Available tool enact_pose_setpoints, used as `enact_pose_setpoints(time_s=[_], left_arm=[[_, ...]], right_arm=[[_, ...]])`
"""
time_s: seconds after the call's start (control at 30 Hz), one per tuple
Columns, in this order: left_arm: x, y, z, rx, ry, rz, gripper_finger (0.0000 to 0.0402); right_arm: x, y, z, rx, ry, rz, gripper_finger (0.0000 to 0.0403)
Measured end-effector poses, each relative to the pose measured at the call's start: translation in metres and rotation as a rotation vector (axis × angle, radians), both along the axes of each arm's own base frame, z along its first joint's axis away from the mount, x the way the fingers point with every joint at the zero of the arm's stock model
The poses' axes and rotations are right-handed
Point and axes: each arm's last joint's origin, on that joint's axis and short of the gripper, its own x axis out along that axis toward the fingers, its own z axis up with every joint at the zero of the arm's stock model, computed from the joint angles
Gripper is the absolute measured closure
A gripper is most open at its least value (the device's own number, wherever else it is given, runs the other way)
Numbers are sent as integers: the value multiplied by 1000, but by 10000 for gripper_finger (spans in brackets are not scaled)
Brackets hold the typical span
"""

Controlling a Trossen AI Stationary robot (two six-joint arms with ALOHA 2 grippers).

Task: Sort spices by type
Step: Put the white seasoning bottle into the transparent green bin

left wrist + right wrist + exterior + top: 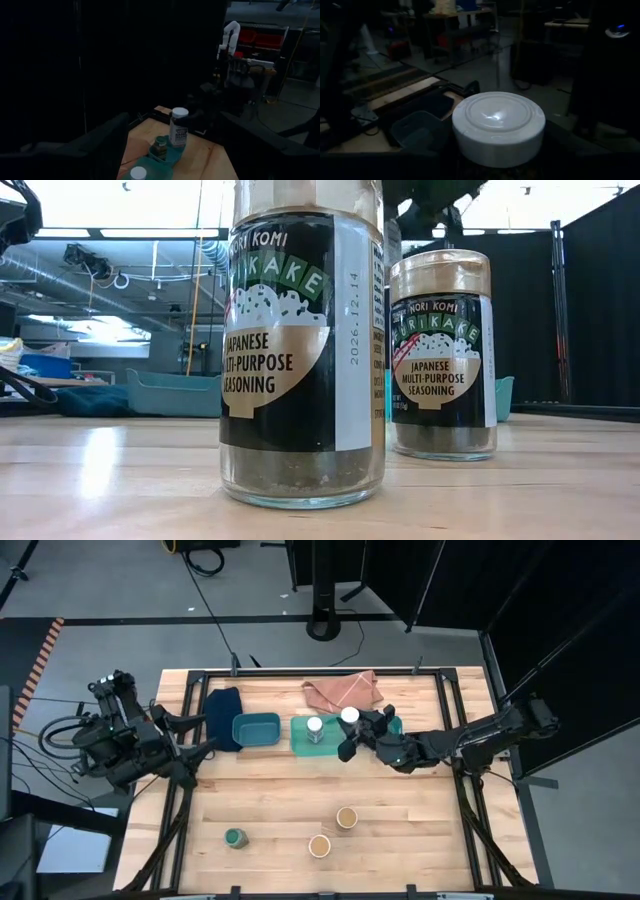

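My right gripper (353,732) reaches in level from the table's right side and is shut on a white-lidded jar (349,715) at the right end of the middle teal tray (300,740). A second white-lidded jar (315,727) stands in that tray. A green-lidded jar (235,837) and two tan-lidded jars (347,817) (319,845) stand upright on the near part of the table. The low view shows the tan-lidded pair close up (300,350) (443,355). A smaller dark-lidded jar (160,146) stands in a teal tray by the held jar. My left gripper (205,737) waits open at the table's left. My right gripper pinches the white-lidded jar between its two fingers, on the jar's body just below the lid (181,121). It comes level from the table's right. The jar stays upright, its lid (497,125) filling the right wrist view. Whether its base is clear of the tray, I cannot tell.
An empty teal tray (257,728) sits left of the middle one, with a dark blue cloth (224,715) beside it. A tan cloth (343,691) lies at the far edge. A teal patch (396,725) shows under the right arm. Bare wood (280,800) lies around the near jars.
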Motion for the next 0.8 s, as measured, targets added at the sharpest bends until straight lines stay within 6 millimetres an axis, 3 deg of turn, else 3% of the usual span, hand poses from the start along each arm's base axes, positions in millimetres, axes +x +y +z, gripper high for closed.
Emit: enact_pose_setpoints(time_s=[0.2,0.4,0.8], left_arm=[[2,2,0,-1,-1,19,94],[3,3,0,0,0,37,94],[9,7,-2,28,18,83,94]], right_arm=[[-4,-16,-20,21,-77,36,202],[-6,-33,-31,28,-131,205,202],[-5,-56,-34,12,-84,366,202]])
